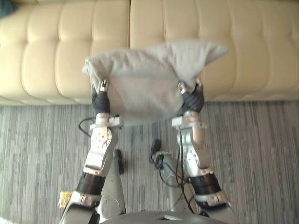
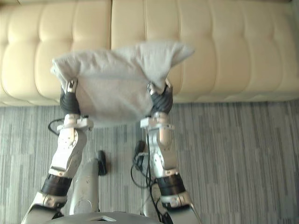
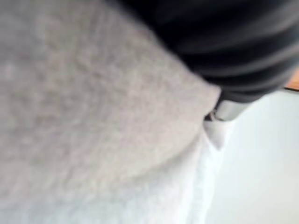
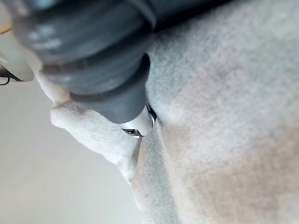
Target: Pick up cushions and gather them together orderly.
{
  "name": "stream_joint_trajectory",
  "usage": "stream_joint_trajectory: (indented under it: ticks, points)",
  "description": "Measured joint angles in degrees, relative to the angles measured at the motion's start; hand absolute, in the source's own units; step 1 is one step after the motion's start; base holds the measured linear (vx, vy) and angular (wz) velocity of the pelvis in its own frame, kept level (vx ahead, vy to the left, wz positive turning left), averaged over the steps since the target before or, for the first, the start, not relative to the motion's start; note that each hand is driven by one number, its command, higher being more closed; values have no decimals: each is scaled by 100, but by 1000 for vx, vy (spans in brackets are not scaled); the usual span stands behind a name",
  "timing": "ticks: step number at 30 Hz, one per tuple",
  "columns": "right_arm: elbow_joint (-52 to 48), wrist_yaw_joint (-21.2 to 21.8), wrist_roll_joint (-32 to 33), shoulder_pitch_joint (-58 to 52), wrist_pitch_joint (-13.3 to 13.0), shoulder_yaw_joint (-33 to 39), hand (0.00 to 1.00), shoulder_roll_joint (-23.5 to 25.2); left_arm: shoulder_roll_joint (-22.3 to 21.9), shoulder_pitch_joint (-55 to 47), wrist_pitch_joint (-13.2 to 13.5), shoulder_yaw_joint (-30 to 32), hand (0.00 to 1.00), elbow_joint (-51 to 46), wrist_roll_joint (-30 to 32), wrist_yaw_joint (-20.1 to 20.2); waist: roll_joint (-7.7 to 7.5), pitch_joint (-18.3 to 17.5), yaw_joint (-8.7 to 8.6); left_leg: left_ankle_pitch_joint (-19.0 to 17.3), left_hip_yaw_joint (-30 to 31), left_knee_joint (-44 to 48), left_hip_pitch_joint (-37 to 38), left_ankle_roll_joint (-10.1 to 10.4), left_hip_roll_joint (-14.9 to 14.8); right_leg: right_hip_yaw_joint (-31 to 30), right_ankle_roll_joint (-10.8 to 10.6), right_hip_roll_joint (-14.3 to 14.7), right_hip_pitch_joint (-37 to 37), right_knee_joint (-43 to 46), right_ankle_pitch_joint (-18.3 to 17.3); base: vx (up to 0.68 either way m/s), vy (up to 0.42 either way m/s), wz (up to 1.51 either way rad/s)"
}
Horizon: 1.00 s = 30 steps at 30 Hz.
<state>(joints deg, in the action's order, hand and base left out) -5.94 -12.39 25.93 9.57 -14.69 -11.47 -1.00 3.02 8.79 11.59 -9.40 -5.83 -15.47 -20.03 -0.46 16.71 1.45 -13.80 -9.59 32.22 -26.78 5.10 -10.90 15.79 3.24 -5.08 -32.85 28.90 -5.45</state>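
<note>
A grey cushion (image 1: 145, 79) hangs in the air in front of me, just before the sofa's front edge, its far corners drooping over the seat. My left hand (image 1: 101, 99) presses against its left side and my right hand (image 1: 192, 99) against its right side, so the cushion is carried between them. Up close, the left hand's dark cover (image 3: 233, 42) lies against the grey cloth (image 3: 93, 116), and the right hand's cover (image 4: 93, 60) digs into the cloth (image 4: 224, 116). The cushion hides how each hand grips.
A cream tufted leather sofa (image 1: 56, 42) spans the far side of the view. Grey striped carpet (image 1: 261, 154) covers the floor between me and the sofa.
</note>
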Motion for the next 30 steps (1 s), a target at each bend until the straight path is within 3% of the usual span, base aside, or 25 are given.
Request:
stream_joint_trajectory:
  ticks: [6,10,15,21,24,25,27,30]
  points:
    - [-139,265,-396,-1125,203,-185,100,-39,75,-1242,9,-172,100,-383,-26,369,16,-794,-6,304,-177,-1257,1260,20,210,-112,-140,101,1020,-888,159,119,20,-7]
    - [-144,339,-701,-1123,207,-126,100,-84,83,-1511,11,-199,100,-422,-240,533,61,-972,-144,660,-188,-2193,2094,14,320,-89,-172,201,1760,-1578,436,130,17,2]
    - [-158,374,-859,-1315,210,-120,100,-172,58,-1792,10,-244,100,-433,-243,662,132,-1225,-174,723,-191,-2541,2617,-52,393,-120,-263,304,2484,-2382,776,52,66,0]
    - [-165,484,-1000,-1627,245,-120,100,-166,58,-2113,8,-253,100,-478,-243,804,137,-1263,-146,734,-174,-2509,2689,-132,501,-159,-306,335,2933,-3178,1224,-43,59,1]
    - [-169,498,-994,-1754,247,-114,100,-166,59,-2209,-6,-303,100,-477,-243,825,162,-1249,-142,560,-143,-2114,2463,-117,408,-157,-282,369,2952,-3193,1201,-74,39,1]
    - [-228,508,-992,-1865,247,-105,100,-168,57,-2262,-8,-326,100,-474,-243,853,260,-1189,-149,316,-132,-1634,2287,-74,181,-262,-250,518,3017,-3165,1064,-64,26,5]
    - [-350,541,-956,-1984,249,-93,100,-171,46,-2307,-12,-329,100,-473,-243,911,326,-1147,-142,176,-119,-1073,2078,-36,25,-283,-181,612,3046,-3118,1015,-62,42,9]
    - [-638,540,-938,-2034,265,-46,100,-173,44,-2322,-20,-351,100,-487,-245,969,264,-1140,-105,213,-170,-399,1472,-176,45,-312,-134,446,2866,-3051,995,-85,58,5]
